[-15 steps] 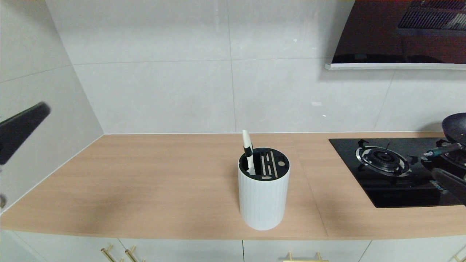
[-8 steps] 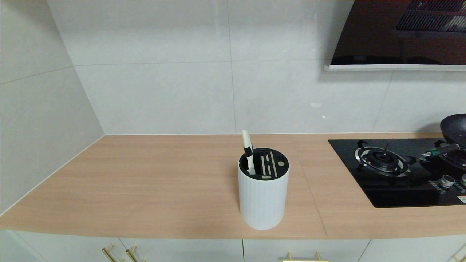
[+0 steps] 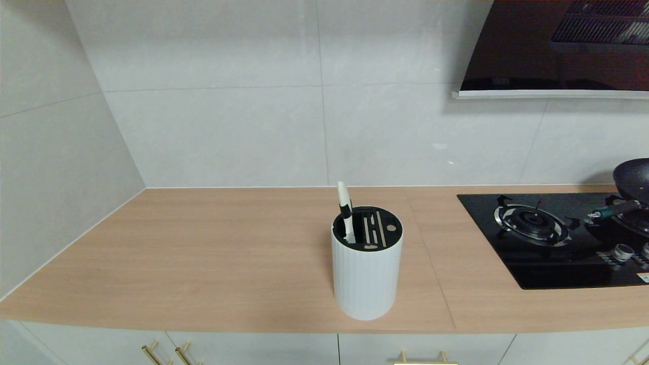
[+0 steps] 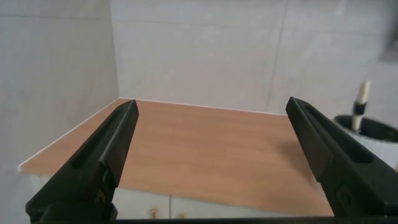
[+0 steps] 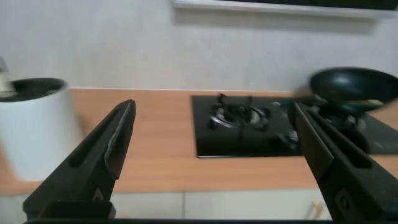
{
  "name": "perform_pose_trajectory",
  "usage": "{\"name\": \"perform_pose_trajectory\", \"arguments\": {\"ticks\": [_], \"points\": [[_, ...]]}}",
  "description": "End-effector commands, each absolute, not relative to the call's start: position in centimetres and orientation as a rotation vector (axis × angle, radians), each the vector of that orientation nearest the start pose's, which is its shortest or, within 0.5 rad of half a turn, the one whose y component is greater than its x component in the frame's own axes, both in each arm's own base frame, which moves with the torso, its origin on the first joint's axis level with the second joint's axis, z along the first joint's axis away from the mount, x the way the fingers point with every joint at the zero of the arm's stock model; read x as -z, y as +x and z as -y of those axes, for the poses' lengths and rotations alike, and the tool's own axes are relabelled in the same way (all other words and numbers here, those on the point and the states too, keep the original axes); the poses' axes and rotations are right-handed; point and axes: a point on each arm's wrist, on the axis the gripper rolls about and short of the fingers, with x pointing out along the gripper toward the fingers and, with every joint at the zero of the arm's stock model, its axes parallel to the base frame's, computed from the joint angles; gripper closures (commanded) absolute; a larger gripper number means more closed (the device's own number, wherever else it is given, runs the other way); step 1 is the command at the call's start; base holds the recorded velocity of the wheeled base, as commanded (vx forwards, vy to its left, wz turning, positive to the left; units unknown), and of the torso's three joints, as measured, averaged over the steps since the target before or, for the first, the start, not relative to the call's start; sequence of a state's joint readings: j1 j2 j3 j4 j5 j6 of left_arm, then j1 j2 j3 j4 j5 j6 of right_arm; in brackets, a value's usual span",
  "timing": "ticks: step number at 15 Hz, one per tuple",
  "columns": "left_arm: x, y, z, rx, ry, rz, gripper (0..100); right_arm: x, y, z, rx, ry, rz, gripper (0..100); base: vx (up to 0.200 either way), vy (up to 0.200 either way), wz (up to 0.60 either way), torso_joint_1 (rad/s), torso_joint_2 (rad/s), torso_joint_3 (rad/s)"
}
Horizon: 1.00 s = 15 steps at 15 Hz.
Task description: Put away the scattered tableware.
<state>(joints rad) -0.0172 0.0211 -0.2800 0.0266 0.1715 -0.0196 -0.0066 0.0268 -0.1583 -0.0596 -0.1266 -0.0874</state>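
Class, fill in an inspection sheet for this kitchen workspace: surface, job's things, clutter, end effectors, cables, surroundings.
Surface: wooden countertop.
Job's things: white-handled utensil stands upright in the white holder, mid-counter.
Clutter: nothing seen.
End effectors: left end effector open, holding nothing; right end effector open, holding nothing.
Cables: nothing seen.
Surroundings: gas stove at the robot's right with a black pan; range hood above; tiled wall behind.
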Motion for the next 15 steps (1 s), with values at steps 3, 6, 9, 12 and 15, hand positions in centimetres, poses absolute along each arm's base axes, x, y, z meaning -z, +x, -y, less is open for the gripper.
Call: {"name": "perform_pose_trajectory", "arguments": {"ticks": [3,6,9,12,15], "points": [[-8.1,-2.3,-0.4,-0.154,-0.033,0.054,0,-8.8,-2.4,0.2,0.106,-0.074,0.117,0,0.000,0.000,0.00,0.000,0.00,0.000],[-7.8,-2.3,-0.2,-0.098,-0.028,0.029,0,-7.8,-2.3,0.1,0.036,-0.070,0.016,0,0.000,0.000,0.00,0.000,0.00,0.000],[-7.6,-2.3,-0.1,-0.055,-0.002,0.006,0,-7.7,-2.3,0.0,0.025,-0.070,0.014,0,0.000,0.000,0.00,0.000,0.00,0.000],[-7.6,-2.3,-0.1,-0.055,-0.008,0.006,0,-7.8,-2.2,0.0,0.002,-0.109,0.015,0,0.000,0.000,0.00,0.000,0.00,0.000],[-7.6,-2.3,-0.1,-0.055,-0.011,0.005,0,-7.8,-2.3,0.0,0.004,-0.072,0.017,0,0.000,0.000,0.00,0.000,0.00,0.000]]}}
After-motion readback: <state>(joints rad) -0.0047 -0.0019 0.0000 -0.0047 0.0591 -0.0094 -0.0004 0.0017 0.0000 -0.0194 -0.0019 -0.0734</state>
